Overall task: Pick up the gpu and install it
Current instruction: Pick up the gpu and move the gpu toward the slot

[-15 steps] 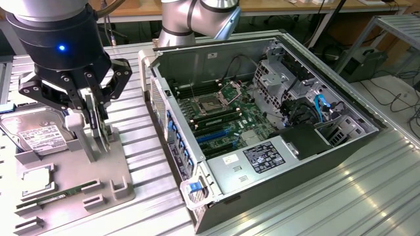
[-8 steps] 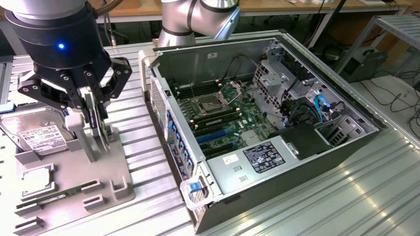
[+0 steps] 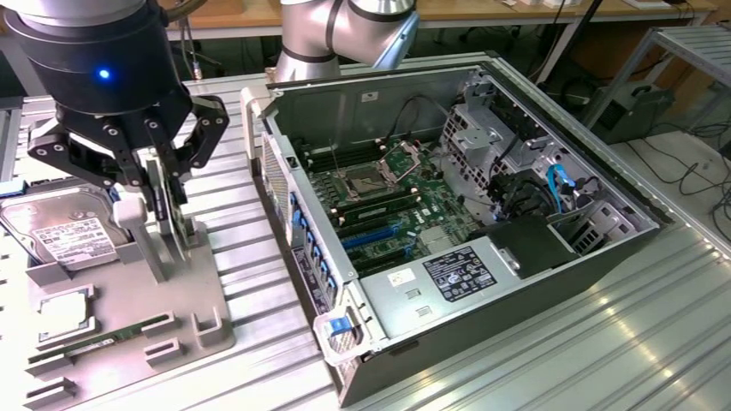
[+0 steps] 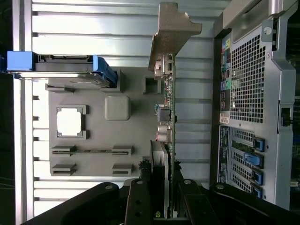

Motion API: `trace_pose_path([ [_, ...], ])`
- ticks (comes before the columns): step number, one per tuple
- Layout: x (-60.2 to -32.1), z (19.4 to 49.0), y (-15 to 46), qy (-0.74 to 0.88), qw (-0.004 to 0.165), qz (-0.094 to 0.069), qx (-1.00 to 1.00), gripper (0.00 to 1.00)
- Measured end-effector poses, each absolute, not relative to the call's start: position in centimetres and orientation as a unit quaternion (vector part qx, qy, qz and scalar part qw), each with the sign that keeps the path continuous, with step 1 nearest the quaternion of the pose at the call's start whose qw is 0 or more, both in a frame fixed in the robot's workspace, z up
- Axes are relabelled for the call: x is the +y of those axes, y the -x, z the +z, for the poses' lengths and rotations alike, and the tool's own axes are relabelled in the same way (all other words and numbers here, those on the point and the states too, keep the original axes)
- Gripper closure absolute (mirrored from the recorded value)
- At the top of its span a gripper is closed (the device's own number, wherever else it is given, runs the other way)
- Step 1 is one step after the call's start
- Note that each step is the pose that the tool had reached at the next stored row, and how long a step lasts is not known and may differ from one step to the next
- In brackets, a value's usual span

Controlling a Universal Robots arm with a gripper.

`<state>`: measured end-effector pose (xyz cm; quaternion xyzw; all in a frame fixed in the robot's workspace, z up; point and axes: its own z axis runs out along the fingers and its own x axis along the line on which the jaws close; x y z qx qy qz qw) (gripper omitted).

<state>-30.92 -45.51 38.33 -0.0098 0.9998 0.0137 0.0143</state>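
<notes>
The gpu [image 3: 171, 224] stands upright on its edge over the grey fixture [image 3: 211, 295] at the exterior view's left. My gripper [image 3: 163, 210] comes down on it from above, and the black fingers are shut on the card's two faces. In the wrist view the gpu [image 4: 168, 110] is seen edge-on, a thin green board with its silver bracket [image 4: 172, 33] at the far end and the gripper [image 4: 162, 206] clamped around the near end. Whether the card's lower edge still rests in the fixture's slot I cannot tell.
The fixture also carries a hard drive [image 3: 60, 235], a square processor [image 3: 63, 312] and a RAM stick [image 3: 101, 342]. The open computer case [image 3: 537, 257] lies on its side right beside it, motherboard [image 3: 389, 210] facing up, blue slots [image 3: 371, 240] near the case's rear wall.
</notes>
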Motion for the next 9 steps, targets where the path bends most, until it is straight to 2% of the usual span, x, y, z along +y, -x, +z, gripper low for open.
trace_pose_path([
  [9, -45.51, 39.01, 30.91, 0.01, 0.014, 0.014, 1.0, 0.73],
])
